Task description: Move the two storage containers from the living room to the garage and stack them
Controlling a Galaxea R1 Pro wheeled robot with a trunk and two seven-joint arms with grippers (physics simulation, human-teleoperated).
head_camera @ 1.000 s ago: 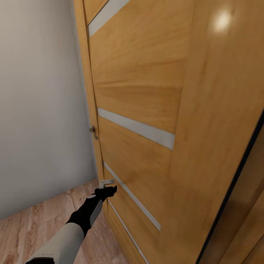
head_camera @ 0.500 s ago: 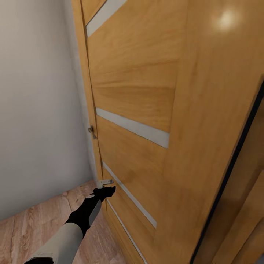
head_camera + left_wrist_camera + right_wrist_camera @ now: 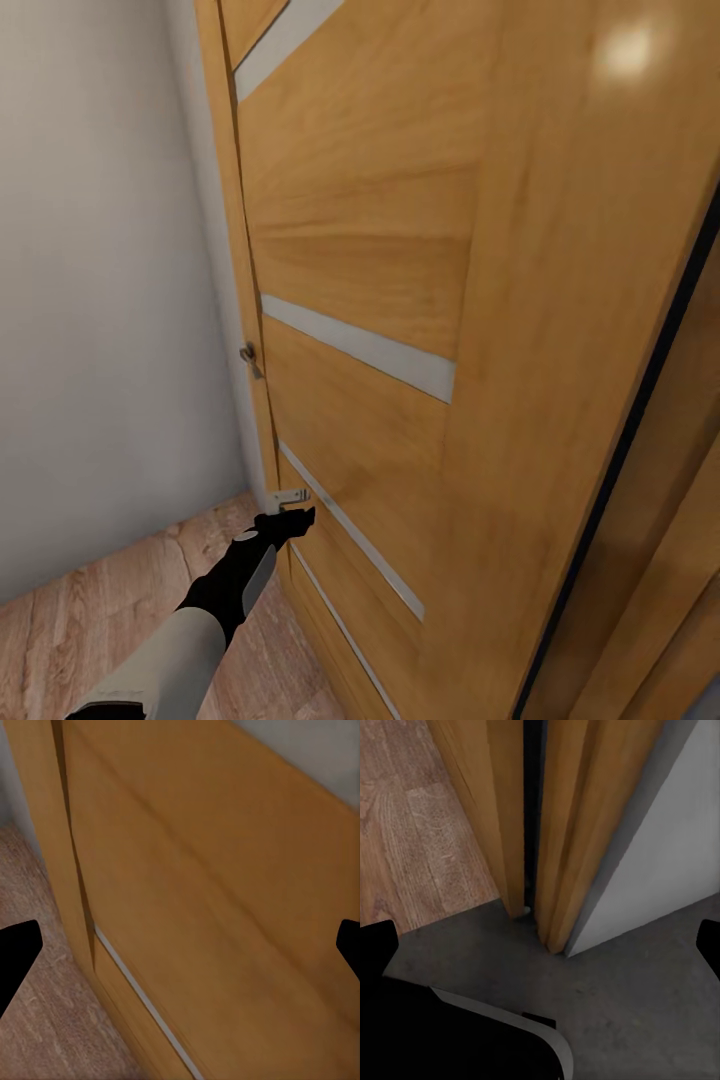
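Door: a tall honey-coloured wooden door with pale grey inlaid stripes [image 3: 400, 300] stands right in front of us, with a small metal latch [image 3: 250, 358] on its edge beside the plain grey-white wall [image 3: 100, 300].
Left pincer: our left pincer [image 3: 290, 519] reaches low toward the door's edge, just under a small pale metal bracket [image 3: 291, 496]; in the left wrist view its black fingertips [image 3: 16, 952] sit far apart, so we read it as wide and holding nothing.
Right pincer: in the right wrist view its dark fingertips [image 3: 378, 943] also sit wide apart, empty, above the seam where the light wood-plank flooring [image 3: 420, 832] meets the dark grey concrete floor [image 3: 660, 1005].
Containers: we see neither red-orange bin here; we carry none.
Risk: we judge that driving on this close could jam the left arm against the door, or scrape the frame.
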